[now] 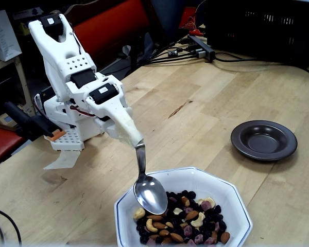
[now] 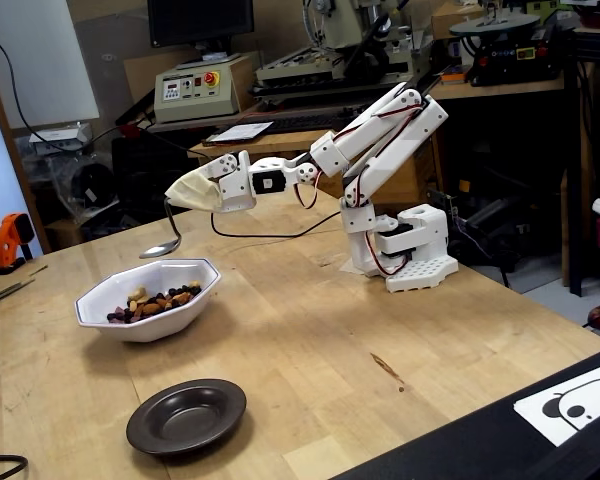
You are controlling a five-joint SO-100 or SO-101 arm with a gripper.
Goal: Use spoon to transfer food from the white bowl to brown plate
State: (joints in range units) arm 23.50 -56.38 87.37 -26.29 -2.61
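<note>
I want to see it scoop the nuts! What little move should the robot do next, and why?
Probably dip the spoon down into the food. Its scoop looks empty and hangs just above the white bowl, over the near edge of the pile, and the brown plate has nothing on it yet.

1. Wooden table (image 1: 206,103) seen in both fixed views, w/ dark scratch (image 1: 179,108) near mid.
2. Black cables (image 1: 242,60) laid along far edge.
3. Orange tool (image 2: 14,240) stood at table's left end.
4. Grey control box (image 2: 197,93) w/ red button seen behind, monitor (image 2: 200,22) above it.
</note>
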